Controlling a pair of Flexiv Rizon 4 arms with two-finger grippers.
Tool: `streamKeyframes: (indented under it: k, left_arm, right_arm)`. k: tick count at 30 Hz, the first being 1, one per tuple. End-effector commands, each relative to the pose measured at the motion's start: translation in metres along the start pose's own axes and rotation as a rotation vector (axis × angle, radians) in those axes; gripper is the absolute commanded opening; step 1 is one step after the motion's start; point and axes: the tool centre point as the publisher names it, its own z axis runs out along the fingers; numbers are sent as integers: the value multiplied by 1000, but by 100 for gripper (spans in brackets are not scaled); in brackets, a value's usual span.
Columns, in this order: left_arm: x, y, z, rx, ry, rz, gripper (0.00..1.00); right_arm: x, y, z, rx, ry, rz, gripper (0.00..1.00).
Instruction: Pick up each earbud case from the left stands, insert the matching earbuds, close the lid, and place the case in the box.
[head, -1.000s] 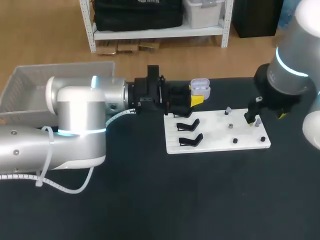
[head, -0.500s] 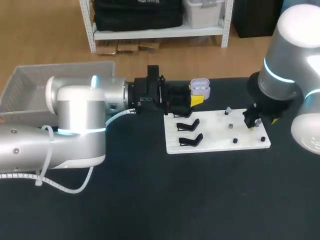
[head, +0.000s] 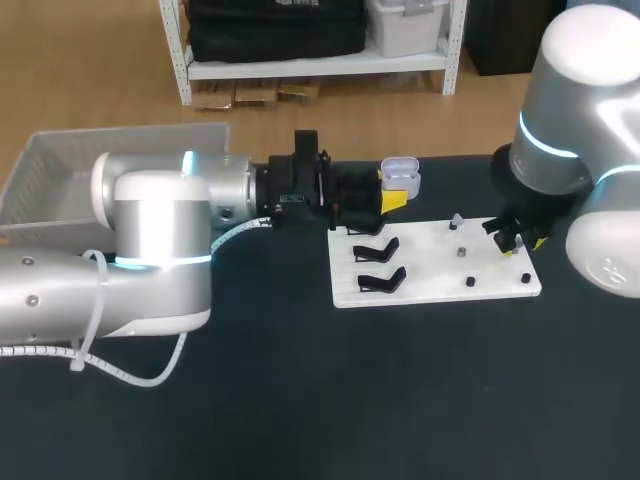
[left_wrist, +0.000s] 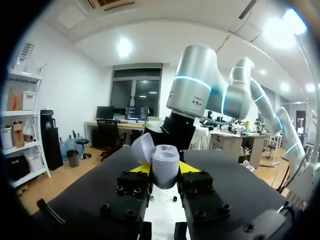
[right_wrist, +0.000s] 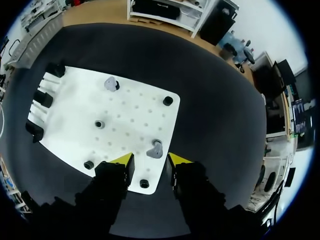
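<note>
My left gripper (head: 392, 200) (left_wrist: 165, 172) is shut on a lavender earbud case (head: 400, 177) (left_wrist: 165, 164), held upright above the white board's far left corner with its lid (left_wrist: 143, 148) open. My right gripper (head: 515, 240) (right_wrist: 150, 160) hangs over the board's right end, fingers apart. A grey earbud (right_wrist: 156, 148) sits on its peg just ahead of and between the yellow tips, untouched by either. A second earbud (head: 455, 220) (right_wrist: 111, 84) stands on the board's far side.
The white board (head: 430, 290) (right_wrist: 75, 115) carries black case stands (head: 378, 250) (right_wrist: 44, 98) at its left and small black pegs (head: 469, 282) (right_wrist: 99, 123) across its right half. A pale mesh box (head: 60, 175) sits at the table's far left.
My right arm has swung leftward over the board's right end, and its fingers have narrowed around the grey earbud. The left arm and the case have kept still.
</note>
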Motion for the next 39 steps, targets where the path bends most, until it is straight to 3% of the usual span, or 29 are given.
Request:
streamKeyframes:
  k: [1,15,18,23,26,28,33,39]
  left_arm:
    - [1,-1,0,-5,-7,4,0]
    - [1,-1,0,-5,-7,4,0]
    - [1,-1,0,-5,-7,4,0]
    - [1,-1,0,-5,-7,4,0]
    - [1,-1,0,-5,-7,4,0]
    - [1,-1,0,-5,-7,4,0]
    - [1,-1,0,-5,-7,4,0]
    - [1,-1,0,-5,-7,4,0]
  right_arm:
    - [-4,0,5,2,8,4,42]
    - [-5,-3,12,13,22,32,39]
    - [-5,-2,12,11,22,39,27]
    - [-6,-2,13,16,19,48,20]
    - [-8,-1,12,22,19,48,0]
    - [-8,0,10,26,21,47,0]
    - [-7,-2,-8,46,6,82,0]
    - [-5,7,-61,9,0,147,0]
